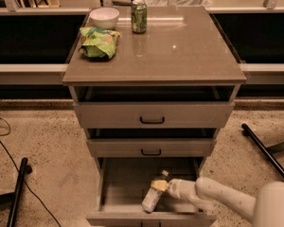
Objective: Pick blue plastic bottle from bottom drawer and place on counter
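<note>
The blue plastic bottle (pixel 149 202) is seen lying on its side on the grey floor of the bottom drawer (pixel 117 186), which is pulled out. Its long axis runs diagonally: the white cap is pointed toward the back right of the drawer and the base toward the front lip, slightly left. The middle drawer (pixel 151 148) and top drawer (pixel 152 115) are also drawn partly out, each less far than the one below, so the rear of the bottom drawer is overhung and shadowed by the middle one. The counter (pixel 184 51) is occupied at its back left by a white bowl (pixel 104 18), a crumpled green bag (pixel 99 42) in front of the bowl, and a green soda can (pixel 139 16) just right of the bowl; the rest is bare. A black cable (pixel 9 150) and a black stand leg (pixel 17 193) are noted on the floor to the left, another black leg (pixel 266 152) to the right. The white arm (pixel 222 198) is entered from the lower right over the drawer's front right corner. The gripper (pixel 160 185), tipped in yellow, is placed against the bottle's upper half, just below the cap; contact is apparent, but whether it is clamped or spread cannot be told
</note>
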`<state>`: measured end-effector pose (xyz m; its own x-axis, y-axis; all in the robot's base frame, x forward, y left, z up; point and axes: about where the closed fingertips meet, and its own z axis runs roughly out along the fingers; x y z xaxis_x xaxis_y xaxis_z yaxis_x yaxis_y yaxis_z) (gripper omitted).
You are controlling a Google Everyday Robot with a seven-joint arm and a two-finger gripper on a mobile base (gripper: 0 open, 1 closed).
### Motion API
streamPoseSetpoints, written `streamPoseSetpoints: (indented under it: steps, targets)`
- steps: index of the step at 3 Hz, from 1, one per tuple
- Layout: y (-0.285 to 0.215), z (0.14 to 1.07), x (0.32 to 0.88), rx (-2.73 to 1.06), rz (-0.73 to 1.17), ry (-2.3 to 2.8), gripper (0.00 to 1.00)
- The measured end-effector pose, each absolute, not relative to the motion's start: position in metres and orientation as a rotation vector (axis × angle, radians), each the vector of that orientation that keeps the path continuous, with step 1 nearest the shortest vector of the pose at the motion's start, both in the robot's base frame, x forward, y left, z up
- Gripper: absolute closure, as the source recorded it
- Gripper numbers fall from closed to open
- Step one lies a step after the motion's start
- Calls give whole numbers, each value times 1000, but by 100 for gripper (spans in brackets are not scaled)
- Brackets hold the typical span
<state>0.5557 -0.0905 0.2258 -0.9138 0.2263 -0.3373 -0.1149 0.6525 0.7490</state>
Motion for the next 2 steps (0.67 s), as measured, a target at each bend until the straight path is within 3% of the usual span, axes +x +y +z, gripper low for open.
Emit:
streamPoseSetpoints:
  steps: [1, 2]
  targets:
    - [-73, 278, 522, -109, 1154, 2294, 96]
    - [-77, 324, 523, -167, 1126, 2139, 100]
